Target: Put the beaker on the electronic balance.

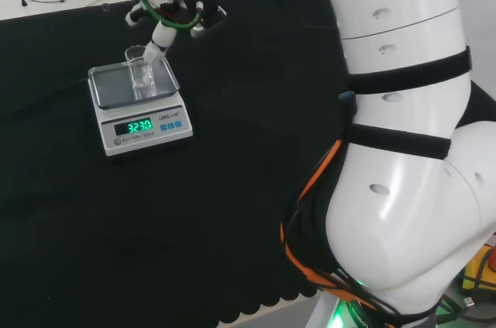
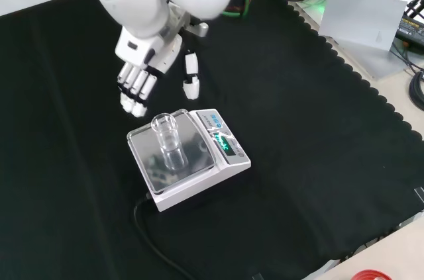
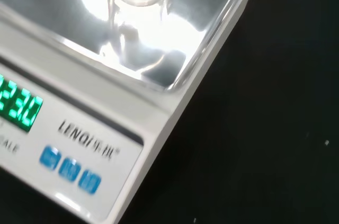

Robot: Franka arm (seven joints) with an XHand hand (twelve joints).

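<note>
The clear beaker (image 2: 167,141) stood upright near the middle of the steel pan of the electronic balance (image 2: 226,167), whose green display was lit. The hand (image 2: 142,75) hung above the pan's far edge in the front view, fingers straight and relaxed, holding nothing and apart from the beaker.

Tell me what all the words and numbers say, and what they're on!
Green digits on the electronic balance display: 323.0.
Grey lettering above its blue buttons: LENQI, then Chinese characters.
Beaker: no markings visible.
</note>
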